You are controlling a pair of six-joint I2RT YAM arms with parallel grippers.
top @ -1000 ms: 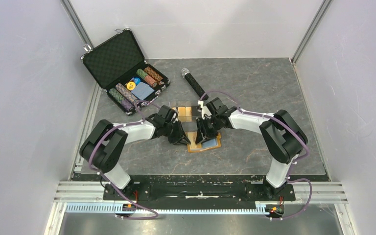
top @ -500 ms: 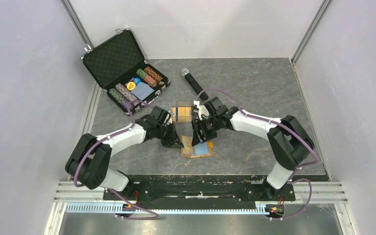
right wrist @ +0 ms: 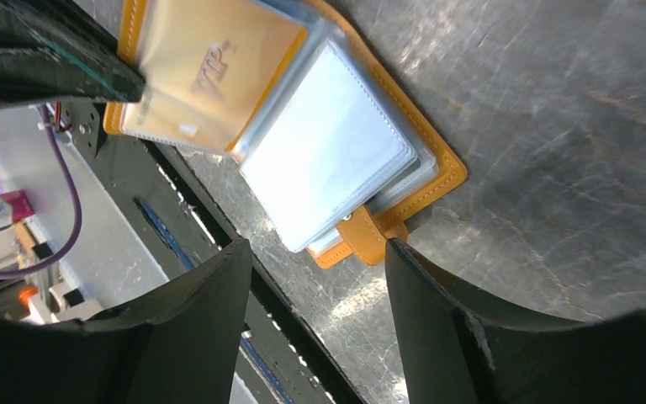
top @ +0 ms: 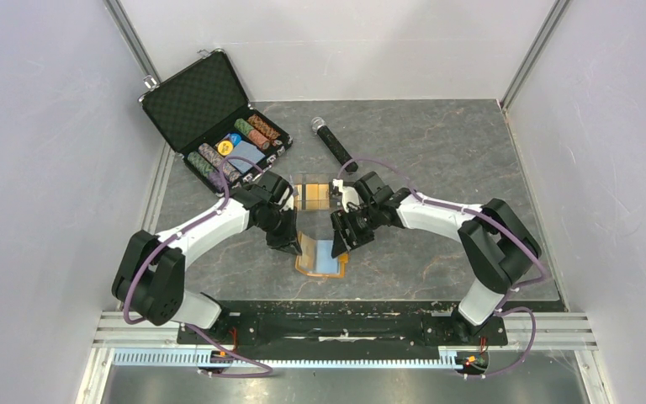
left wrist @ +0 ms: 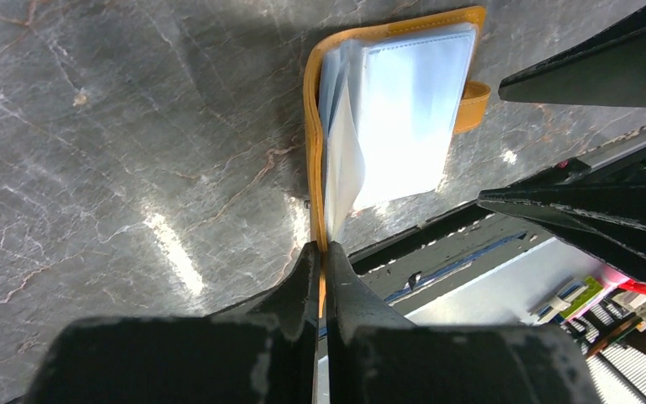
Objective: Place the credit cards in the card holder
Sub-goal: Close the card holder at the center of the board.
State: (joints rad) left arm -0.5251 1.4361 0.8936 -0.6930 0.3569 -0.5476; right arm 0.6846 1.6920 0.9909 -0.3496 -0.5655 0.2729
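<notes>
Orange leather sits nearest me: the card holder (top: 318, 257) lies open on the grey tabletop (top: 437, 252), clear sleeves up, a gold-tan card (right wrist: 210, 71) showing among them. The left tool (left wrist: 321, 263) is pinched tight on the holder's orange cover edge. The right tool (right wrist: 315, 248) hangs over the strap side, jaws apart, gripping nothing. Just beyond lie the loose credit cards (top: 313, 195), then a black microphone (top: 334, 145), and farthest, to the left, an open chip case (top: 210, 114).

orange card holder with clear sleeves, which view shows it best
Right wrist: the open orange card holder is close up, clear sleeves, strap and a gold-tan card plain. Left wrist shows it end-on, pinched by the left hand. Top view: small, little detail.
</notes>
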